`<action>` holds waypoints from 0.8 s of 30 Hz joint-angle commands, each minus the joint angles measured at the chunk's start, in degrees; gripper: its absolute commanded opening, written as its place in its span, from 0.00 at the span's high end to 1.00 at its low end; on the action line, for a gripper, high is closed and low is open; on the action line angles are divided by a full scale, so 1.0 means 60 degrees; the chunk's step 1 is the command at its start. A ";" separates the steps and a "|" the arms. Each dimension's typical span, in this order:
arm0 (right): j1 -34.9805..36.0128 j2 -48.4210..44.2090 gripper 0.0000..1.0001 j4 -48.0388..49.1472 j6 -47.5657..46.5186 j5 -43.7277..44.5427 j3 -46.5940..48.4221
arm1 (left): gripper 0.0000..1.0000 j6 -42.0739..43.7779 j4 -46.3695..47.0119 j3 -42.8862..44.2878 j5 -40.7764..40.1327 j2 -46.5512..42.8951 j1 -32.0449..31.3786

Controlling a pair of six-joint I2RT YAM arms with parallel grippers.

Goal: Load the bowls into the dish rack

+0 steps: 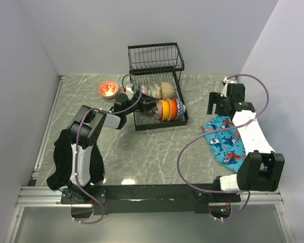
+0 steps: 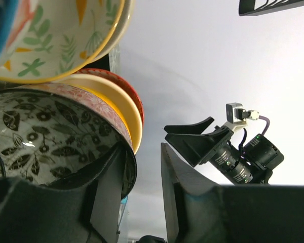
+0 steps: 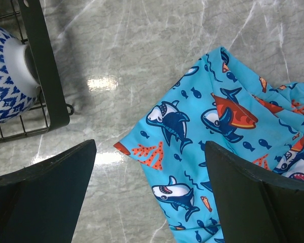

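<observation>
Reaching into rack (image 1: pixel 157 58), left gripper (image 2: pixel 143 159) slightly parted, gripping nothing, beside floral bowl (image 2: pixel 40 131), right gripper (image 3: pixel 149 152) wide open, empty, above cloth (image 3: pixel 233 116)

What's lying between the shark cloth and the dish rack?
Nothing: only bare marble tabletop separates the cloth and the dish rack, shown best in the right wrist view.

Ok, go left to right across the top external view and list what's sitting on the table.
black cloth → red patterned bowl → dish rack, with bowls standing in its lower tray → blue shark-print cloth
</observation>
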 commanded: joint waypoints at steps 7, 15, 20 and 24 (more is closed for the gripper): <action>0.0065 -0.0017 0.04 0.0435 -0.0060 0.0033 0.0260 | 0.57 0.1324 -0.0919 0.0856 0.0687 -0.0287 0.0064; 0.0065 0.0012 0.04 0.0479 -0.0074 0.0032 0.0275 | 0.55 0.1532 -0.1420 0.0961 0.0864 -0.0023 0.0093; 0.0079 -0.0120 0.04 0.0450 -0.0074 0.0033 0.0114 | 0.52 0.2190 -0.2194 0.1020 0.0937 -0.0462 0.0196; 0.0079 -0.0134 0.04 0.0435 -0.0030 -0.0011 0.0128 | 0.50 0.3155 -0.2928 0.1166 0.1083 -0.0653 0.0371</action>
